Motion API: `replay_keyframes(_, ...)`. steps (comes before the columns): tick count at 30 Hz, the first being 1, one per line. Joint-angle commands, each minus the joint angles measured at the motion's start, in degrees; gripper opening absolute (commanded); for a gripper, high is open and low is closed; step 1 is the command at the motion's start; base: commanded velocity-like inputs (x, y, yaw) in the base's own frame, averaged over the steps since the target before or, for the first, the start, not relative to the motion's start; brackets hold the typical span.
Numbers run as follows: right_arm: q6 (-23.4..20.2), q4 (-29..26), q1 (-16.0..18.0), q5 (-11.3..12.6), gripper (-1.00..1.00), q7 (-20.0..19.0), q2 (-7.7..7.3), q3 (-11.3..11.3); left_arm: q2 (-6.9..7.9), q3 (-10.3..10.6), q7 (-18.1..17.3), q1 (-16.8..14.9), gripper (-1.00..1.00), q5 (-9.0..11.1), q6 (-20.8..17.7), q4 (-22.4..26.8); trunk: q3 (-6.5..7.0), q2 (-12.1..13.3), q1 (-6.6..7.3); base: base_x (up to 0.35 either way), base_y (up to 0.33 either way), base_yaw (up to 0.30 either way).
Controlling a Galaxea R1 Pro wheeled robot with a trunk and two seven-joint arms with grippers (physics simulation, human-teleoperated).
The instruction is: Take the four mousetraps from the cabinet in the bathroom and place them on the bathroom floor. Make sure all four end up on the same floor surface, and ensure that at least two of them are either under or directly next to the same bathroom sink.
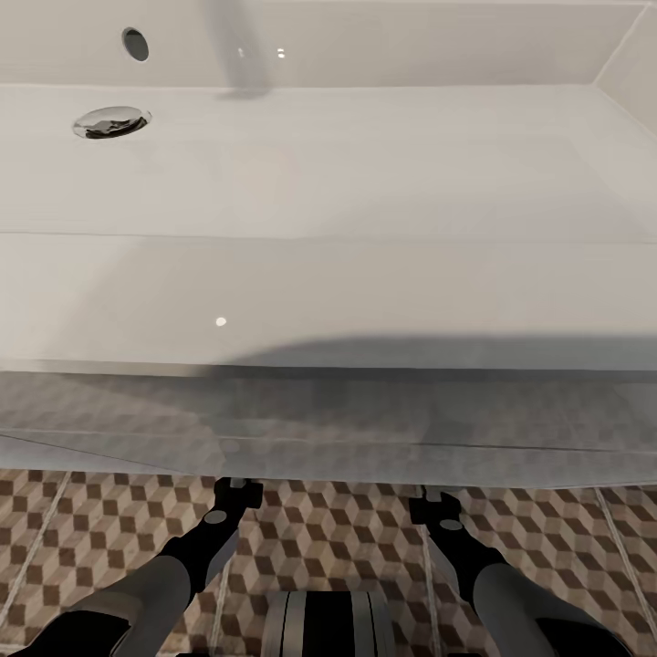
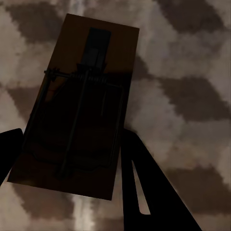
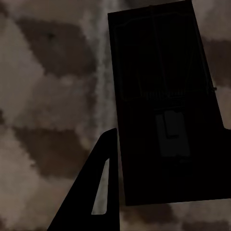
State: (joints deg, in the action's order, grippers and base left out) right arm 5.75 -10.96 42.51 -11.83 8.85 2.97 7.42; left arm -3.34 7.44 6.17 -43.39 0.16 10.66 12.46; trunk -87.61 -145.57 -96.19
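Directly ahead in the head view, the wide white rectangular basin of the bathroom sink (image 1: 365,164) spans the frame, with a chrome drain fitting (image 1: 111,121) and a round overflow hole (image 1: 136,44) toward its left end. Below the basin's front edge, the glossy white vanity front (image 1: 328,429) reflects the floor pattern. Beneath it lies the bathroom floor of square tiles printed with a brown, beige and cream cube pattern (image 1: 328,538). Both dark arms reach forward and down, and their ends pass out of sight under the vanity edge. At the left wrist, a flat rectangular tan wooden mousetrap with dark wire spring (image 2: 77,106) sits between the two dark fingers of the left gripper (image 2: 67,159); one finger (image 2: 144,187) lies along the board's edge. Whether the fingers press the board cannot be determined. At the right wrist, a second flat wooden mousetrap, deeply shadowed (image 3: 166,101), lies over the patterned tiles beside one visible finger (image 3: 96,192) of the right gripper; its opening and grip cannot be determined. Contact between either board and the floor cannot be confirmed.
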Motion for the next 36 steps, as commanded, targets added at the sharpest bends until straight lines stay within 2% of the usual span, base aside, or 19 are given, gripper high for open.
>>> replay_keyframes(1,0.2,0.1,0.0,-0.5,-1.0,0.0,0.04,0.5,0.01,0.5,0.4,0.0,-1.0,-0.1,0.2,-0.1,-0.03,0.0,0.01,0.0,0.0,0.0)
replay_keyframes(33,-0.7,0.1,0.0,-0.5,-1.0,-0.9,-0.07,0.6,0.0,0.5,0.4,0.0,-1.0,-0.1,0.1,-0.1,-0.03,0.0,0.01,0.0,0.0,0.0)
replay_keyframes(34,-0.7,0.1,0.0,-0.5,1.0,-0.9,-0.07,0.6,0.02,0.5,0.4,0.0,-1.0,-0.1,0.1,-0.1,-0.03,0.0,0.01,0.0,0.0,0.0)
replay_keyframes(36,-0.7,0.1,0.0,-0.5,1.0,-0.9,-0.07,0.6,0.05,0.5,0.4,0.0,-1.0,-0.1,0.2,-0.1,-0.03,0.0,0.01,0.0,0.0,0.0)
